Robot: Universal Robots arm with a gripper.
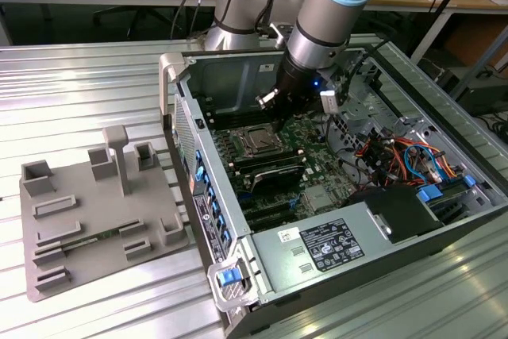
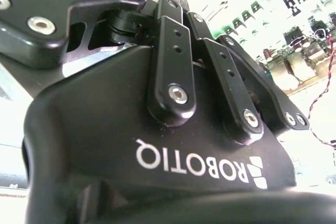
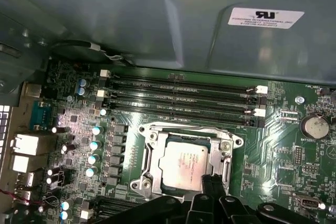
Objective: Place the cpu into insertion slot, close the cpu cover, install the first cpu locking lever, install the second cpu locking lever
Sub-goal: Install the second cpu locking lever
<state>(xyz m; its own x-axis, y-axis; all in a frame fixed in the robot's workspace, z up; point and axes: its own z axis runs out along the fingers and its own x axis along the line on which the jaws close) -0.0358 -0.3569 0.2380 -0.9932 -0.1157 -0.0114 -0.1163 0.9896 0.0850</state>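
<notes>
Seated under closed cpu cover (image 3: 185, 145): the cpu (image 3: 185, 164), one edge hidden by gripper (image 3: 212, 190); fingers closed, holding nothing.

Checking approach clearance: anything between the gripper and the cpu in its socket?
Nothing visible. In the first wrist view the cpu lies inside the insertion slot with the cpu cover framing it, its face bare. The gripper's black links sit at the socket's edge, nothing between them.
</notes>
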